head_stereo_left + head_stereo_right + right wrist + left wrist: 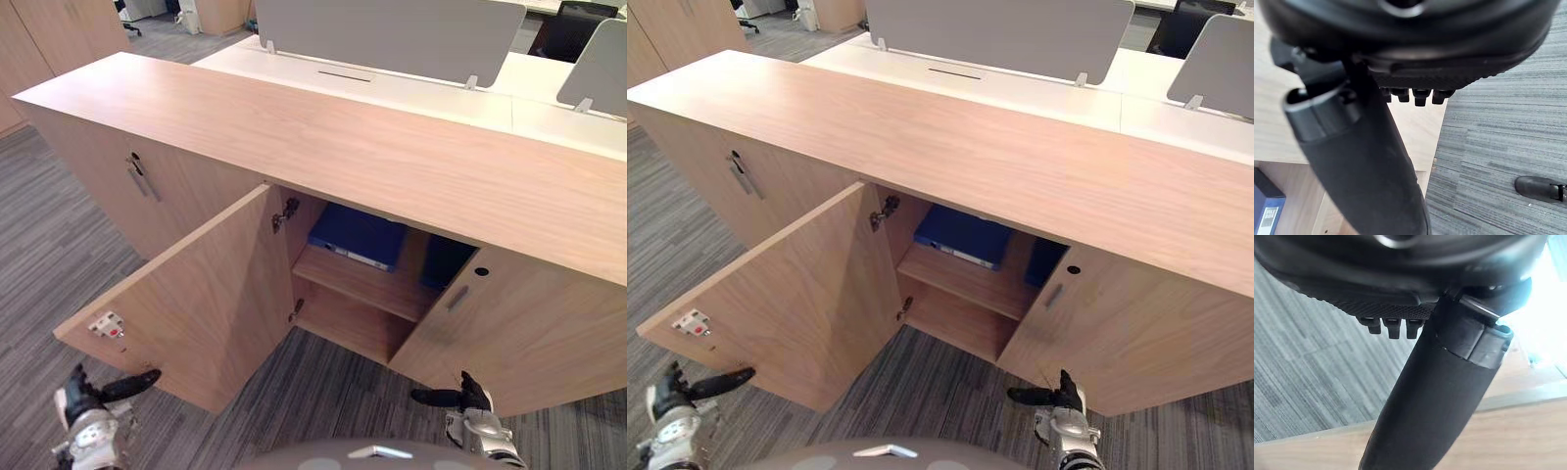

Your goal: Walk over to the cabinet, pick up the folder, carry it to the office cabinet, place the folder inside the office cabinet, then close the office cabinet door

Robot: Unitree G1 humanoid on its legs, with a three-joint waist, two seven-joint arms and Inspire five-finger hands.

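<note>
left hand (83, 394): low, just on the near side of the left door's free end. fingers slack, thumb stuck out toward the door, nothing held.

left door (186, 294) of the office cabinet (343, 137): swung wide, leaf running from its hinges out toward the robot's left. the inner face with the latch is in view.

blue folder (358, 235): past the door's hinge side, lying flat on the upper shelf (362, 279). placing looks done.

right door (519, 333): beyond the opening from the left door, shut.

right hand (468, 394): low, well apart from the left door, near the right door's bottom edge. fingers loose, empty.

judgement: left hand is nearer. it must get behind the free end to push the leaf shut.
</note>
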